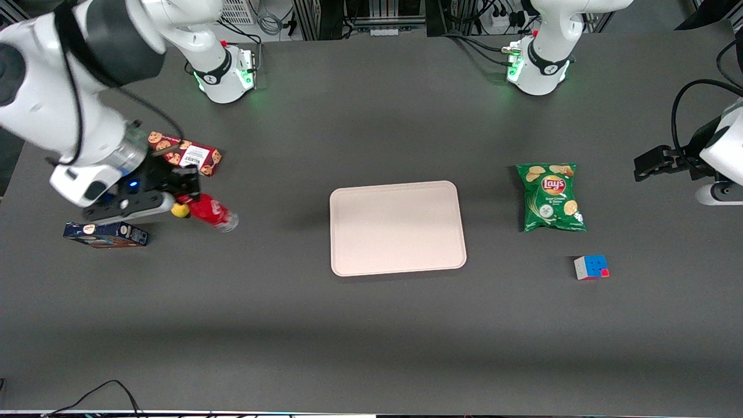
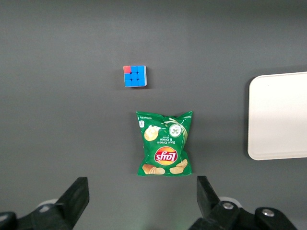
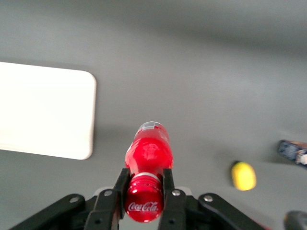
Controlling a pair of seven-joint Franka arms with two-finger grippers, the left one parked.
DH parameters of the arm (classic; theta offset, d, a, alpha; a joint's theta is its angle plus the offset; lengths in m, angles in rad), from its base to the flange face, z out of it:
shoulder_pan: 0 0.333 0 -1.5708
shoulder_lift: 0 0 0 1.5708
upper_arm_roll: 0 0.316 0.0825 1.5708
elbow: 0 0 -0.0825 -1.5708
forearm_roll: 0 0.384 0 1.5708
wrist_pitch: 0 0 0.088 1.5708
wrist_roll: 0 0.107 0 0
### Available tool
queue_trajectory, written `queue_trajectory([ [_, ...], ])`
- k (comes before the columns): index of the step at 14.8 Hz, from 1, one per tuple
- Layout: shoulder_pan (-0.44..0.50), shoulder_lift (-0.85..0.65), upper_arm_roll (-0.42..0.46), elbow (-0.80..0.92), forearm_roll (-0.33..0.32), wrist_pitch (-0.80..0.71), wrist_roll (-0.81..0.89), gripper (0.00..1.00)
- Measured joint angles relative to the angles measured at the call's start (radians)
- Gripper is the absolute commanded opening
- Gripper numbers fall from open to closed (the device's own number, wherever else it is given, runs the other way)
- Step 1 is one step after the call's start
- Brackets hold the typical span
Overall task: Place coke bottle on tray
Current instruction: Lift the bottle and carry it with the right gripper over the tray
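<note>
Dark grey tabletop was occupied centrally by the tray. Well apart from the tray, toward the working arm's end, the coke bottle was clamped at its neck by the claw.

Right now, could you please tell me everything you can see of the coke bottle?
The coke bottle is small and red, seemingly glossy plastic, with a red cap bearing white script and a clear base. The pincer is shut on its neck just below the cap, fingers pressing either side. It hangs tilted, base angled toward the tray, over bare table at the working arm's end. A small yellow object lies on the table beside it. Nothing else touches it.
</note>
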Motion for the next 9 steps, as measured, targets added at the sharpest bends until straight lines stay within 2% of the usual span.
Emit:
queue_trajectory([
  [3, 0.073, 0.049, 0.076, 0.061, 0.000, -0.006, 0.216, 0.00],
  [6, 0.181, 0.151, 0.081, 0.127, -0.012, -0.003, 0.394, 0.00],
  [9, 0.267, 0.266, 0.081, 0.172, -0.059, 0.027, 0.521, 0.00],
])
